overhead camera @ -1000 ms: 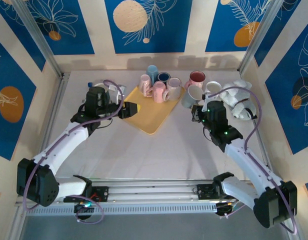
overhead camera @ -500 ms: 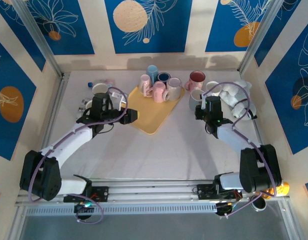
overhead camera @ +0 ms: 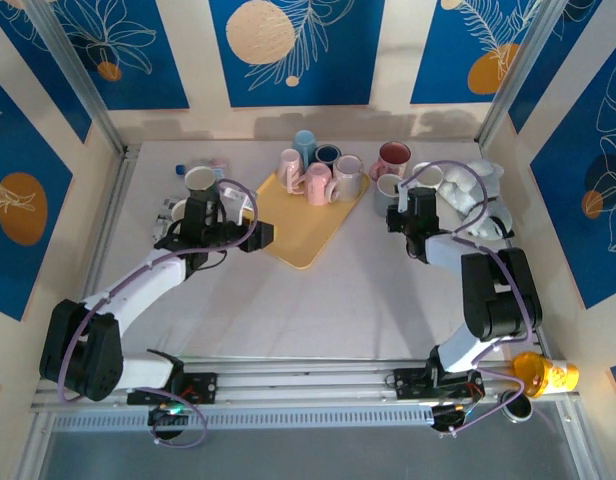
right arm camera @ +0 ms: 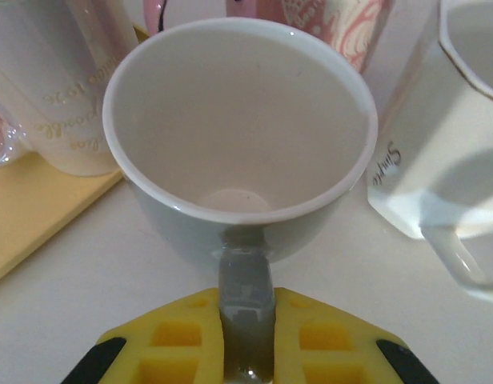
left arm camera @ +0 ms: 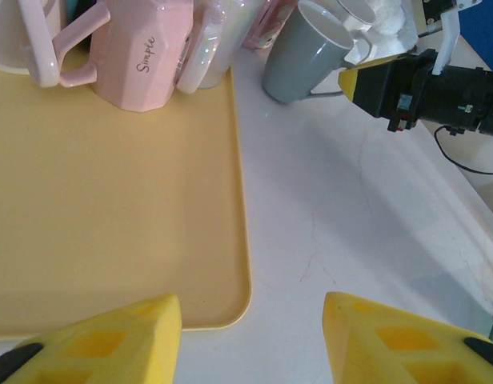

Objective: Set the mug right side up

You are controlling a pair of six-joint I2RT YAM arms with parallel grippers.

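The grey mug [right arm camera: 238, 120] has a white inside, and its mouth faces up toward the wrist camera. My right gripper [right arm camera: 246, 312] is shut on its handle. In the left wrist view the grey mug [left arm camera: 306, 52] leans on the table just past the tray's corner, mouth tipped toward the right gripper [left arm camera: 354, 80]. From above, the grey mug [overhead camera: 390, 187] sits between the tray and the white mug, with the right gripper [overhead camera: 398, 207] at its near side. My left gripper [overhead camera: 260, 236] hovers open over the near left corner of the yellow tray [overhead camera: 300, 240], nothing between its fingers [left arm camera: 134, 340].
Pink and pale mugs [overhead camera: 318, 180] crowd the tray's far end. A white angular mug [right arm camera: 462, 136] stands close on the grey mug's right, and a pale lettered mug [right arm camera: 46, 96] on its left. A white plush toy sits at the right, other mugs at the back left.
The right arm has folded down and lowered the grey mug by its handle toward the table. The left gripper drifted slightly nearer and stayed open.
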